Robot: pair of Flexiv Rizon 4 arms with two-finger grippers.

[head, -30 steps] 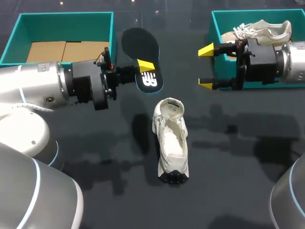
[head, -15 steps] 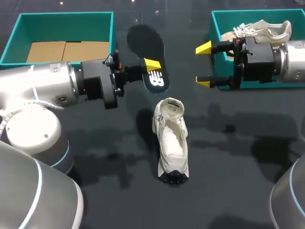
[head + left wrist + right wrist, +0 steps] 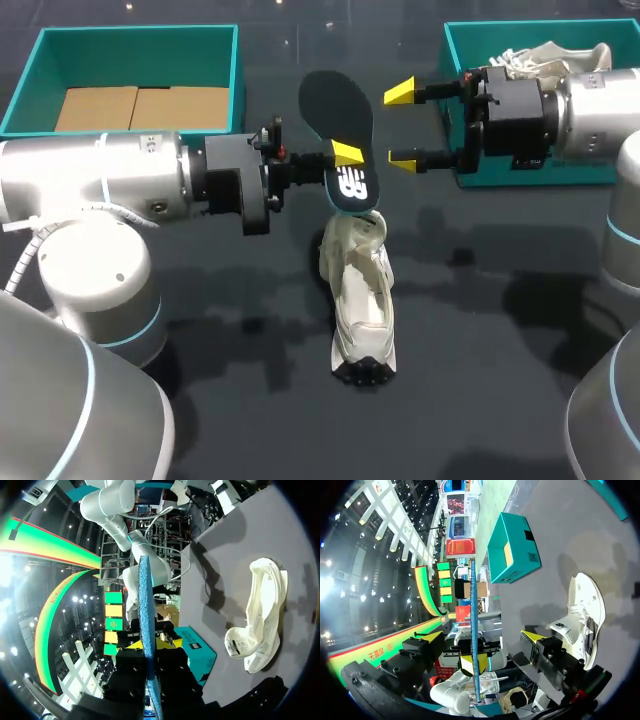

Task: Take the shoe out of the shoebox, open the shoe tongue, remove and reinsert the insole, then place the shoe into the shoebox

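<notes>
Shoe (image 3: 360,300) lies at frame centre in the head view, its long axis running up and down the frame, heel toward the lower edge and toe toward the top. Just above the toe, my left gripper (image 3: 346,156) is clamped on the heel end of the insole (image 3: 336,105), whose length leans away toward the upper left, roughly in line with the shoe; I judge the left arm nearer for reinsertion. Farther up and right, my right gripper (image 3: 403,125) hangs spread wide and empty, just beside the insole, before the shoebox (image 3: 450,50).
</notes>
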